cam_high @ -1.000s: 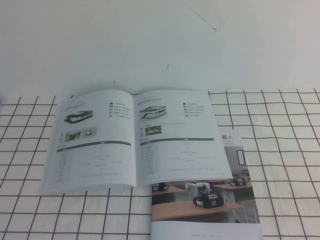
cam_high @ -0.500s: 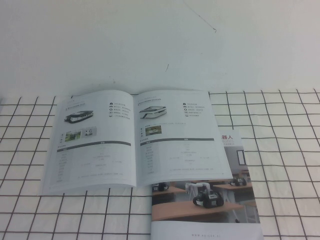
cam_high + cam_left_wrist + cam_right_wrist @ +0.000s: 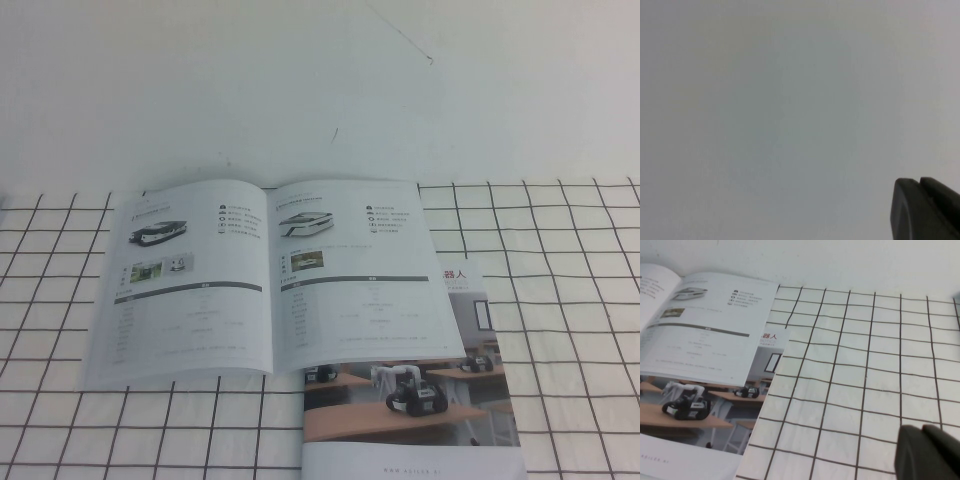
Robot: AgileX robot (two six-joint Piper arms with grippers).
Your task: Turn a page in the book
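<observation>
Thin white glossy open book (image 3: 270, 280) lies flat, centre-left of high view, on white black-grid cloth (image 3: 560, 300); right page (image 3: 365, 275) overlaps colour-photo brochure (image 3: 410, 410), lower centre. Right gripper (image 3: 927, 452) lower-right corner of right wrist view, closed, holding nothing. Left gripper (image 3: 925, 210) lower-right corner of left wrist view; finger state: cannot tell.

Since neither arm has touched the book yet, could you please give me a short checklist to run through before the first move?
1. Book lies open and flat: ok.
2. Right-hand page free, nothing resting on it: ok.
3. Book overlaps the brochure beneath its near right corner; lift only the page: not ok.
4. Right gripper beside the book over the checked cloth, shut: not ok for pinching.
5. Left gripper faces a blank surface, position relative to the book: cannot tell.
</observation>
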